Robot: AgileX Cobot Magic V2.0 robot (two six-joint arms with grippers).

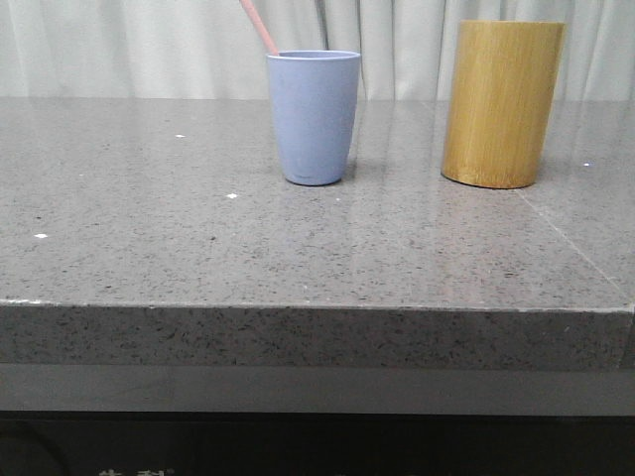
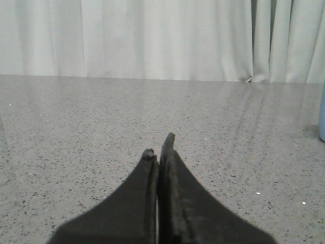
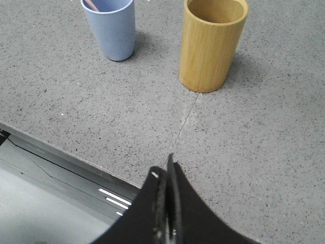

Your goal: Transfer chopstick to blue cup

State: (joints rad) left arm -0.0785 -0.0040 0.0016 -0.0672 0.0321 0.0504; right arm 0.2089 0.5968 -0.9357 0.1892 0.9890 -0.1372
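Observation:
The blue cup [image 1: 313, 116] stands upright at the back middle of the table, and a pink chopstick [image 1: 258, 26] leans out of its rim toward the upper left. The right wrist view shows the same blue cup [image 3: 109, 28] with the chopstick's tip [image 3: 91, 4] inside it. At the far right edge of the left wrist view a sliver of the cup [image 2: 322, 119] shows. My left gripper [image 2: 158, 146] is shut and empty, low over bare table, left of the cup. My right gripper [image 3: 162, 166] is shut and empty above the table's front edge, well short of both containers.
A taller yellow-brown bamboo holder [image 1: 501, 103] stands right of the blue cup; from above the bamboo holder [image 3: 212, 43] shows no contents. A seam [image 3: 184, 122] runs across the grey speckled tabletop. White curtains [image 1: 149, 45] hang behind. The table's front edge [image 1: 317, 307] drops off nearby.

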